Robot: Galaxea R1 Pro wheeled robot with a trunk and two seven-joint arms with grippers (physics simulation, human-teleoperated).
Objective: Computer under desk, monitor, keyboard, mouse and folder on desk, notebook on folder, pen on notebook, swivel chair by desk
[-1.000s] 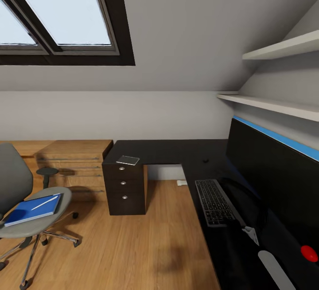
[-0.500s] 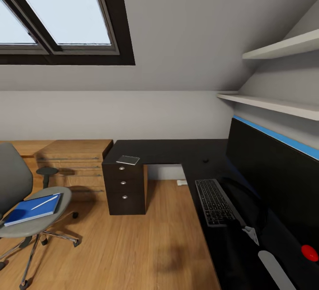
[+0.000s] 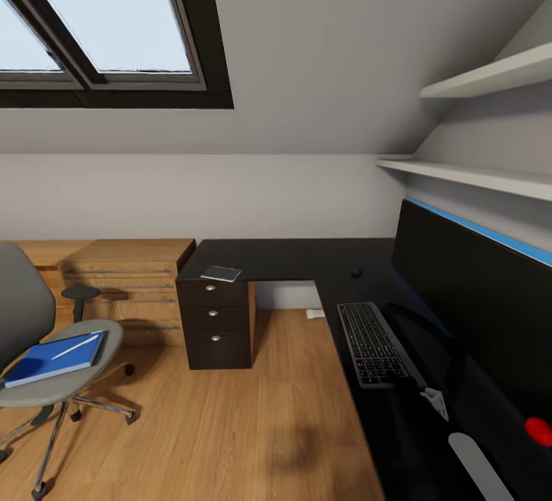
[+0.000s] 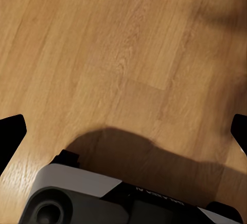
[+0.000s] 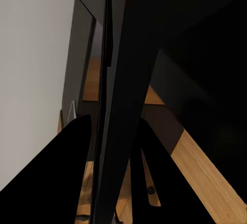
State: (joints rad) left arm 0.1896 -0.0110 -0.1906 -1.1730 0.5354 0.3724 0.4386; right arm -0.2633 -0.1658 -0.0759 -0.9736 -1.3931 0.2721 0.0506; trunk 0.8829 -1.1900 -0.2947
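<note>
Left tool (image 4: pixel 123 126) spread above floor (image 4: pixel 128 54); right tool's state unclear; folder (image 3: pixel 54 358) on swivel chair (image 3: pixel 46 378).

Open wood floor (image 3: pixel 253 417) runs between the swivel chair (image 3: pixel 46 348) on the left and the desk (image 3: pixel 307 260) on the right, wide and bare. On the long arm of the desk, the monitor (image 3: pixel 475 309) walls off the far side and the keyboard (image 3: pixel 372 342) lies just beside it, so only a thin strip of top stays free at the near edge. The corner stretch is roomier: just the mouse (image 3: pixel 356 273) and, well apart, the notebook (image 3: pixel 221 273) above the drawer unit (image 3: pixel 217 325). Overhead, two shelves (image 3: pixel 475 175) jut out above the monitor.
</note>
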